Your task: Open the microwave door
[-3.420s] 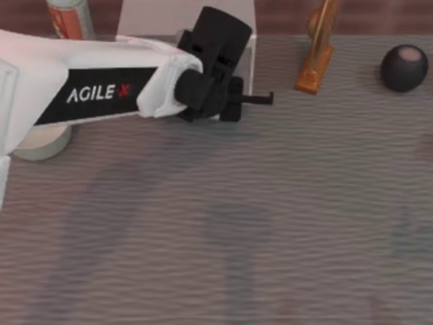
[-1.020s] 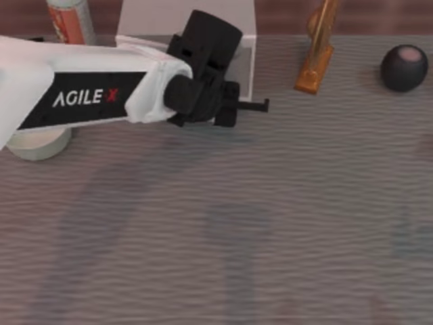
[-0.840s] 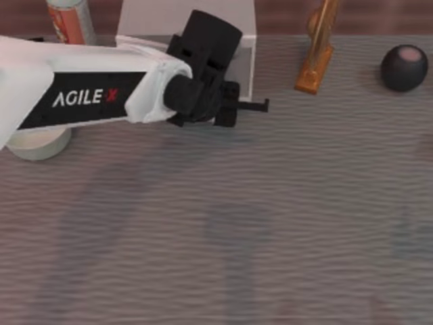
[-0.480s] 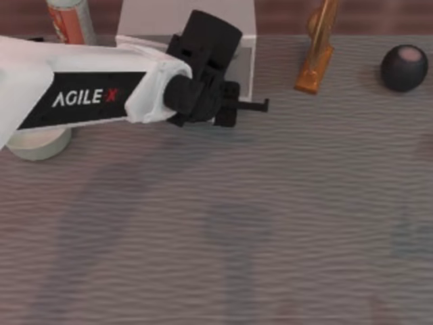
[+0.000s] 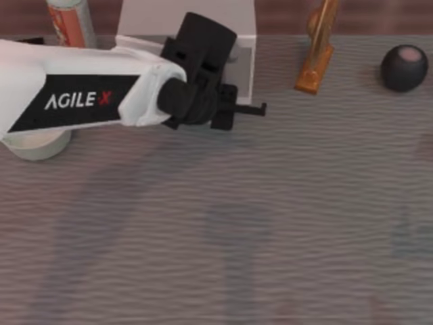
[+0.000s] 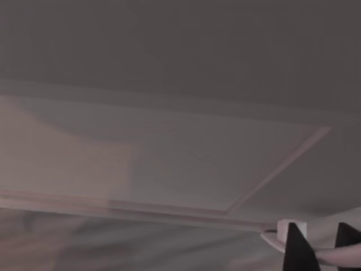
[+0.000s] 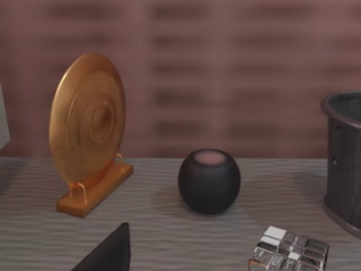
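1. The microwave [image 5: 186, 20] stands at the far edge of the desk [image 5: 270, 223], and my left hand [image 5: 226, 112] is just in front of its front face, at the side nearer the golden plate on a stand [image 5: 316, 51].
2. In the left wrist view my two dark fingertips [image 6: 296, 248] stand on either side of the pale handle bar [image 6: 285, 240] of the microwave door [image 6: 169, 169]. They look closed on it, with only a narrow gap between them.
3. Compared with a few seconds ago, my left arm has drawn a little away from the golden plate and toward the desk's near side. The hand has moved with it.
4. I judge this to be the start of the pull: the door seems to swing slightly out from the microwave, but it is far from fully open.
5. My right hand is not seen from above; its own camera looks at the golden plate and a dark round speaker [image 7: 209, 180], well away from the microwave.
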